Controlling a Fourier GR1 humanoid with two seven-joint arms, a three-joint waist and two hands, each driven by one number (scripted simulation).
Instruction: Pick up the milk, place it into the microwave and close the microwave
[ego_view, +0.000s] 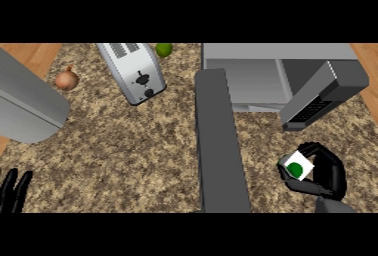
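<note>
The milk (299, 166) is a small white carton with a green spot, held above the counter at the lower right. My right hand (328, 175) is curled round it, with fingers over its top and under its base. The microwave (255, 75) stands at the back right with its cavity showing. Its door (218, 145) is swung wide and reaches toward me, just left of the carton. A grey panel with dark buttons (317, 97) slants above the carton. My left hand (13, 190) rests at the lower left edge, fingers straight and up.
A silver toaster (133, 72) lies at the back centre-left, with a lime (164, 49) to its right and an onion (66, 80) to its left. A large grey object (26, 105) fills the left side. Bare speckled counter (125, 160) lies between the door and my left hand.
</note>
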